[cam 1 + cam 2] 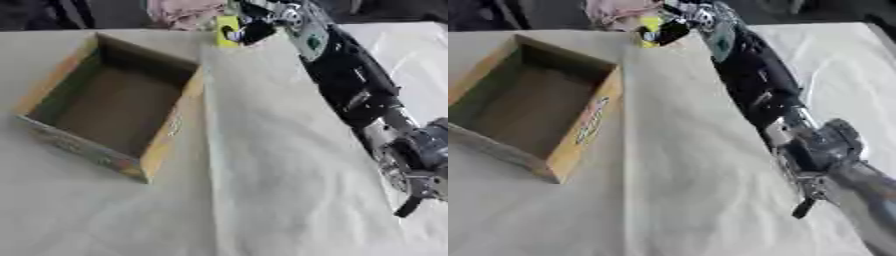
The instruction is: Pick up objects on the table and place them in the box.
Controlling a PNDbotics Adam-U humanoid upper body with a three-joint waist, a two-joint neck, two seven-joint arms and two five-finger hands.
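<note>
Right robot hand (pixel 254 27) at the far edge of the bench (pixel 289 190), its dark fingers curled round a small yellow object (pixel 226 26); the object is held against the fingers, and it cannot be told whether it still touches the surface. The object's shape beyond a yellow block-like patch cannot be made out, and no writing on it is legible.

Right arm (pixel 350 85) extended diagonally from the lower right corner to the top centre, black casing with silver joints near the elbow; a round greenish marking (pixel 312 42) sits on the forearm near the wrist, its lettering too blurred to read. A short black lever-like part (pixel 802 208) hangs from the joint near the lower right.

Cardboard box (pixel 166 135), open-topped, standing on the left of the bench, well apart from the robot hand; interior brown and holding nothing visible. Its outer walls are yellow-edged with coloured print; a strip of reddish lettering runs along the near right-hand wall (pixel 592 121) but cannot be read.

The bench is covered with a pale, creased cloth. A pink bundle of fabric (pixel 185 12) lies beyond the far edge, just left of the robot hand.
</note>
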